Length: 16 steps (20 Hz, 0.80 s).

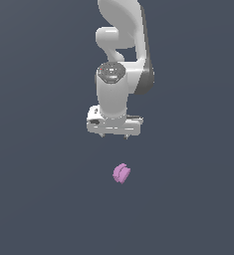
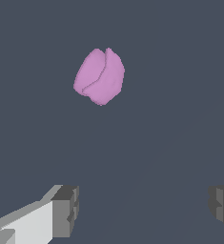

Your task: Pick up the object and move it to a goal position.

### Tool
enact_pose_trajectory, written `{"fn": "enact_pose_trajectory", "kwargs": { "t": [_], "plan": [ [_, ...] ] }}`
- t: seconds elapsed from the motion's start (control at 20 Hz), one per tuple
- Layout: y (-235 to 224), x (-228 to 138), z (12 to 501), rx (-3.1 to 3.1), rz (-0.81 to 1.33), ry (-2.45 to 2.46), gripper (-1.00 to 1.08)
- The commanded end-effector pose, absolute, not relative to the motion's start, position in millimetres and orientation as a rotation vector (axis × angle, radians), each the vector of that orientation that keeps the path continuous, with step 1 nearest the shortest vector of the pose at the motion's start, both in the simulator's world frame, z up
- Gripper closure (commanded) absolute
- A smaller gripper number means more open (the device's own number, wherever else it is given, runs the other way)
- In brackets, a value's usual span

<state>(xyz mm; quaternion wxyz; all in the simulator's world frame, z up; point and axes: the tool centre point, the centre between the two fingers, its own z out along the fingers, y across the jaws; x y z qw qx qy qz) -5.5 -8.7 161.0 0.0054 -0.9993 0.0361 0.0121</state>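
Note:
The object [image 1: 121, 173] is a small pink-purple lumpy chunk with a groove across it, lying on the dark grey surface. In the exterior view it sits below the white gripper [image 1: 114, 136], a short gap apart and slightly toward the exterior view's right. The wrist view shows the object [image 2: 99, 76] ahead of the gripper [image 2: 143, 209], whose two grey fingertips [image 2: 66, 209] stand wide apart with nothing between them. The gripper is open and touches nothing.
The white arm [image 1: 119, 60] rises behind the gripper toward the top of the exterior view. A plain dark grey surface [image 1: 39, 199] lies around the object.

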Motion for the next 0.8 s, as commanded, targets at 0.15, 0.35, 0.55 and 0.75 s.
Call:
{"fn": "enact_pose_trajectory", "kwargs": {
  "t": [0.15,0.35,0.55,0.75],
  "plan": [
    [-3.2,-4.3,162.1,-3.13,0.035,0.086,-0.92],
    [15.2,-0.7,166.0,-3.135,0.024,-0.007,-0.92],
    [18.7,-0.3,166.8,-3.135,0.022,-0.026,-0.92],
    [18.0,2.0,165.6,-3.135,0.022,-0.003,-0.92]
  ]
}}
